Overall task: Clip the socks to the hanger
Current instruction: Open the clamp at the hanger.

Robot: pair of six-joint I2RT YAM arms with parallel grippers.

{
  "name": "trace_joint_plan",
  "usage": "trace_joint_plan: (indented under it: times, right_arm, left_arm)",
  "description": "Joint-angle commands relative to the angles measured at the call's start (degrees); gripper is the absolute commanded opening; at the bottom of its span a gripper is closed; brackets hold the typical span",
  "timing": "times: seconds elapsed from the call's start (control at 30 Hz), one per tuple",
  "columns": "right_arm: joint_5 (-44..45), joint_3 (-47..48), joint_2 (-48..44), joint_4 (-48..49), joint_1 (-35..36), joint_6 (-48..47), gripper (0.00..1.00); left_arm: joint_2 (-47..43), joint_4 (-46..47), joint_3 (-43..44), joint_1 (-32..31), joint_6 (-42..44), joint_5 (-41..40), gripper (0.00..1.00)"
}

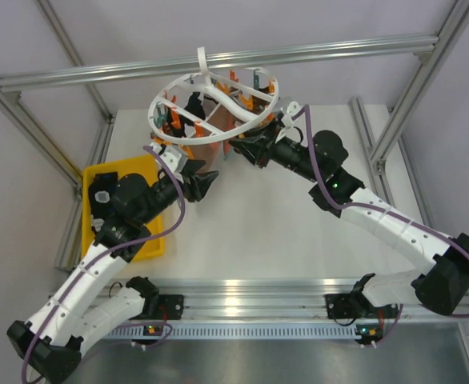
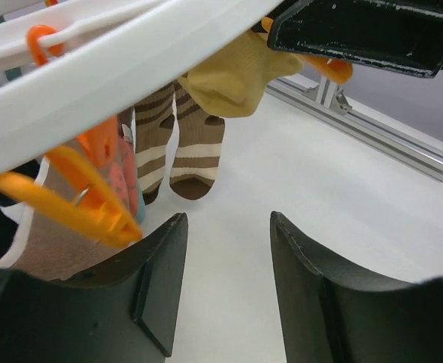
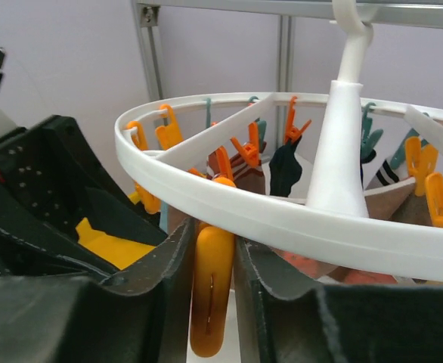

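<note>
Left arm [image 1: 74, 296]: white shells, black joints, purple cable [image 1: 184, 204] looping alongside.
Right arm [image 1: 394, 228]: same build, small green light [image 1: 333, 190] glowing.
Left hand [image 2: 225, 265], right hand [image 3: 214, 280]: matte black, chunky.

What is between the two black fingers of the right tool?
An orange plastic clip, hanging from the round white plastic hanger's ring, sits between them, both fingers close against it. The right wrist view shows this.

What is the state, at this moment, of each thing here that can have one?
left pincer: open, empty.
right pincer: shut on an orange clip.
hanger: hung by its hook, socks on it.
striped socks: hanging straight down from the hanger.
mustard sock: bunched under the ring; clipped or not, cannot tell.
yellow tray: flat on the table, partly under the left arm.
</note>
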Motion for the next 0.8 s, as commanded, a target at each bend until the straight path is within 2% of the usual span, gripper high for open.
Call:
trace_joint_plan:
  times: [0.0,0.1,0.27,0.33,0.37,0.47,0.6,0.77]
  right_arm:
    - [-4.93,4.03,-1.4,2.98,0.79,4.43,0.22]
    - [-6.69,4.47,-1.22,3.16,0.44,8.3,0.21]
    - [-7.48,4.91,0.0,4.82,-1.31,16.82,0.21]
    - [-7.75,5.26,0.53,4.91,-1.84,20.06,0.27]
    - [-8.01,5.26,0.89,4.83,-2.02,20.43,0.37]
    - [-7.93,5.7,0.98,3.78,-2.11,20.0,0.47]
    - [-7.58,5.79,1.06,2.63,-2.11,18.59,0.51]
    - [-7.4,5.79,1.41,2.89,-2.11,18.94,0.5]
  left_arm:
    - [2.76,7.41,2.63,0.09,-0.41,3.22,0.53]
    - [5.31,11.27,4.13,0.0,-1.38,3.75,0.55]
    - [8.4,15.67,6.24,-0.26,-8.3,7.43,0.59]
    - [8.75,16.73,6.42,-0.52,-11.73,8.05,0.61]
    - [8.84,16.73,6.42,-0.7,-12.45,7.97,0.61]
    - [8.58,16.03,5.89,-0.96,-12.9,7.44,0.62]
    - [8.31,15.94,4.66,-0.96,-12.89,7.0,0.63]
    - [9.36,18.39,4.4,-0.96,-15.09,6.74,0.65]
